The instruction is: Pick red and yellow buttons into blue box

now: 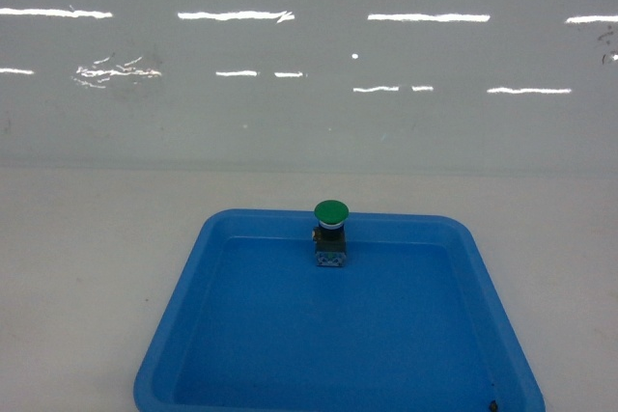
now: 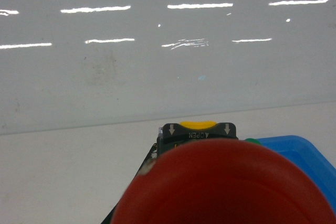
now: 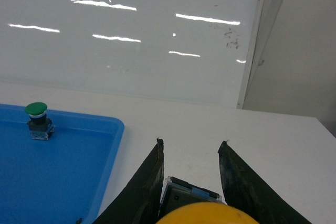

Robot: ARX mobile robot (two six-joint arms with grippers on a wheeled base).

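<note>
In the left wrist view the red button [image 2: 226, 187] fills the bottom of the frame, cap toward the camera. Its dark base [image 2: 197, 130], marked OPEN, points away above the white table. My left gripper is shut on it, and only a dark edge of one of its fingers [image 2: 149, 159] shows. In the right wrist view the yellow button [image 3: 210, 214] sits between the black fingers of my right gripper [image 3: 192, 142], which is shut on its dark-and-clear base. The blue tray is in view at the left. Neither gripper shows in the head view.
A shallow blue tray [image 1: 174, 325] lies on the white table in front of me. A green-capped button [image 1: 330, 211] stands upright at its far edge. The tray [image 3: 113, 129] is left of the right gripper and right of the left one. A glossy white wall [image 1: 309, 94] stands behind.
</note>
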